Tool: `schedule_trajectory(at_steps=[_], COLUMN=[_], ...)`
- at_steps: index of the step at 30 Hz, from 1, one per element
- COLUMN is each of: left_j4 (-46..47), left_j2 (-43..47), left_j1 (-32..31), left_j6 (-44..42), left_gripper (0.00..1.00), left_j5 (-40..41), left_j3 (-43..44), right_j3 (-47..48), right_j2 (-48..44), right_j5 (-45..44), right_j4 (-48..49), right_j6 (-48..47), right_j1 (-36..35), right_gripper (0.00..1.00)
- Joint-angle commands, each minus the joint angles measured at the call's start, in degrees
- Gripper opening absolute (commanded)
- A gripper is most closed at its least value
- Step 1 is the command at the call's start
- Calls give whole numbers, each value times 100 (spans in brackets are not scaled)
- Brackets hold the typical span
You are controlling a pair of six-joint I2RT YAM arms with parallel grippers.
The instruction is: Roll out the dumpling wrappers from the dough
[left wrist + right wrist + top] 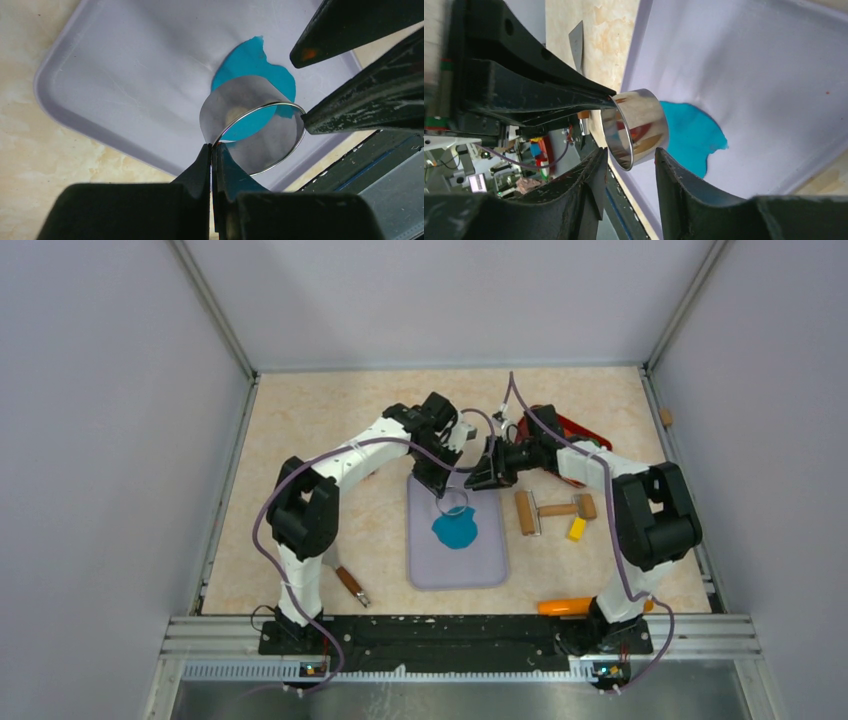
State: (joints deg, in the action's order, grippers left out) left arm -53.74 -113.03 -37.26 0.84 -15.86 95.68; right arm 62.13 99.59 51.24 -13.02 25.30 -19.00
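One lavender mat (482, 566) sits on a beige marbled table (320, 440), with grey walls (100, 440) on three sides.
Flattened dough (455, 531) lies mid-mat. The left gripper (212, 150) pinches the steel ring cutter (245, 95) by its wall over the dough's far edge. The right gripper (629, 152) is spread, flanking the ring. A wooden roller (555, 510) lies right of the mat.

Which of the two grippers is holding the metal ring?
The left gripper: its fingers are pinched shut on the wall of the ring. The right gripper has its fingers apart, not clamping it.
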Motion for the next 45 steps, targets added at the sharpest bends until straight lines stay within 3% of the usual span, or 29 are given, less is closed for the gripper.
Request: schedule_trajectory(at_steps=[1, 10, 21, 32, 45], left_j4=[126, 157, 362, 954, 969], left_j2=[241, 326, 483, 524, 382], left_j1=[-27, -183, -257, -344, -445], left_j6=[142, 229, 201, 241, 205], left_gripper=[0, 0, 0, 0, 0], left_j5=[-184, -320, -426, -271, -202], left_j3=[-19, -233, -625, -1075, -1050], right_j3=[-139, -450, -763, -968, -991], right_j2=[30, -53, -348, -432, -463], right_j5=[146, 399, -47, -294, -167], right_j4=[97, 118, -504, -541, -543], right_j6=[14, -73, -684, -830, -923], right_j1=[-42, -202, -314, -367, -369], right_gripper=[38, 31, 18, 17, 17])
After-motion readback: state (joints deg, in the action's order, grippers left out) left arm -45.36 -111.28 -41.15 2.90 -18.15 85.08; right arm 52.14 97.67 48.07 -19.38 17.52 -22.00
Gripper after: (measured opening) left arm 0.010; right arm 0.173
